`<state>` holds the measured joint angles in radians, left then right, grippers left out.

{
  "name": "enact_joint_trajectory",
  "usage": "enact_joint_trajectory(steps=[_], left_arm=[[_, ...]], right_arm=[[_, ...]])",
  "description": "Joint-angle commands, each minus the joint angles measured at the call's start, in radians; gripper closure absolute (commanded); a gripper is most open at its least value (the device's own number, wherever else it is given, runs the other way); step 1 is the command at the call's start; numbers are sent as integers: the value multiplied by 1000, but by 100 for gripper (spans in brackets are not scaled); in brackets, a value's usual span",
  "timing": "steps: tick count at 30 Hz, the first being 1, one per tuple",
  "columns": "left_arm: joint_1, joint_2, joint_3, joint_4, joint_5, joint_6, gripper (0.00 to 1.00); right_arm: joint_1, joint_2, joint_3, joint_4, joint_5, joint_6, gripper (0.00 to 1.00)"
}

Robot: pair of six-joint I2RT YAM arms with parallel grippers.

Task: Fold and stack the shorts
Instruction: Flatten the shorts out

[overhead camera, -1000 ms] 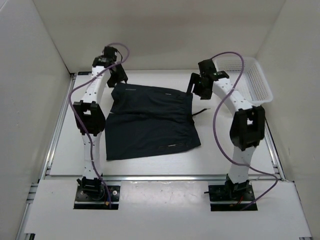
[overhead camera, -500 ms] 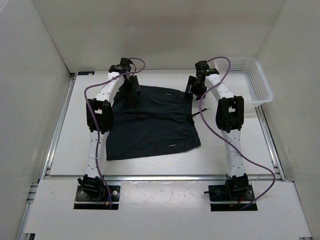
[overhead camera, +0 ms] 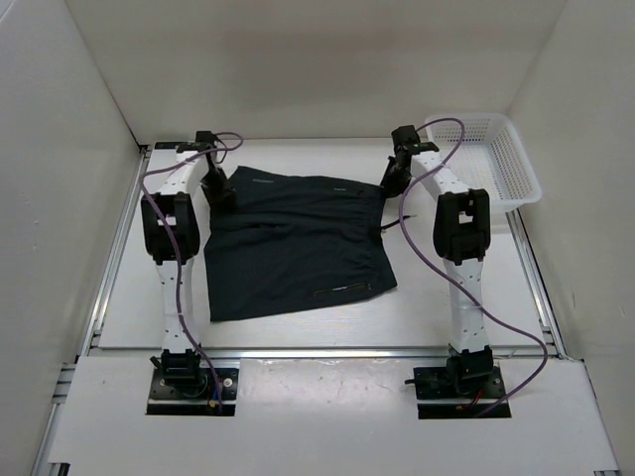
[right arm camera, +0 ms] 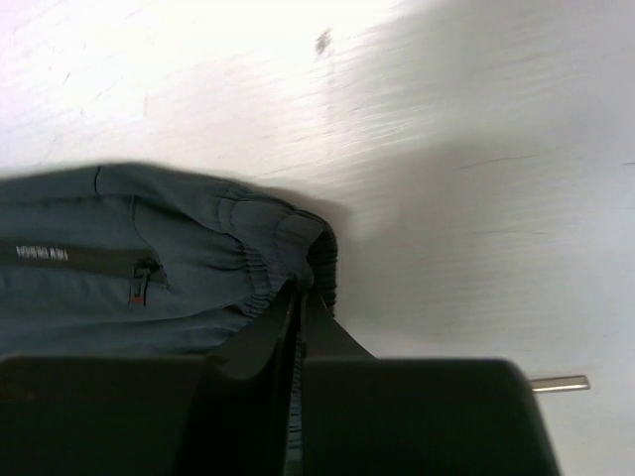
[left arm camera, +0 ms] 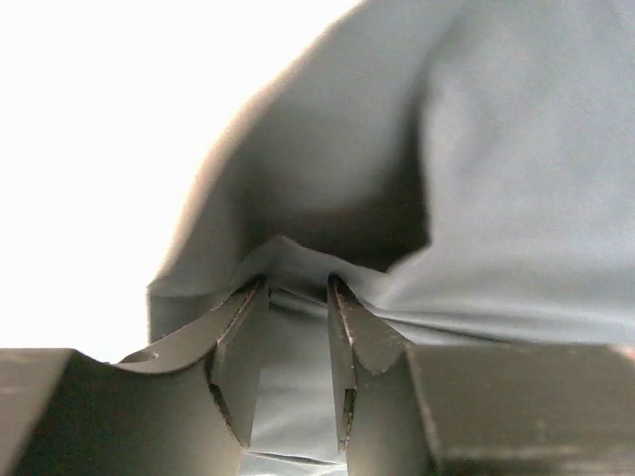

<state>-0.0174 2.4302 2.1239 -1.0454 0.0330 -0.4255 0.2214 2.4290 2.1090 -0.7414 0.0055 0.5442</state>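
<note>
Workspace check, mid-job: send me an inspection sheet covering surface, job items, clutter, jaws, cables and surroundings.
Surface: white table, one small dark speck beyond the waistband corner.
Job's things: one pair of dark shorts spread flat mid-table, not yet folded.
Clutter: white mesh basket at the far-right corner.
Jaws: left jaws part open around a bunched fold at the shorts' far-left corner; right jaws shut on the far-right waistband corner.
Cables: purple cables hang in loose loops, left and right.
Surroundings: plain white walls on three sides.
</note>
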Motion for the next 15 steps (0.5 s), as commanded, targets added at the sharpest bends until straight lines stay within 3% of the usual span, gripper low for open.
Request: enact_joint_trajectory(steps=[1,4,9,15], left_arm=[[65,-77,-62,-16,-71,-18,58],[94,-132,-106,-2,-82,-36,58],[116,-152,-62,-13,-48,-36,47],[60,-171,-33,-33,-28,-13,46]], right_arm=[[-31,-54,-21,23,93,19,100],[-31,-54,-21,23,102,19,100],[-31,-54,-21,23,102,19,100],[-31,-33,31,23,70,-13,100]])
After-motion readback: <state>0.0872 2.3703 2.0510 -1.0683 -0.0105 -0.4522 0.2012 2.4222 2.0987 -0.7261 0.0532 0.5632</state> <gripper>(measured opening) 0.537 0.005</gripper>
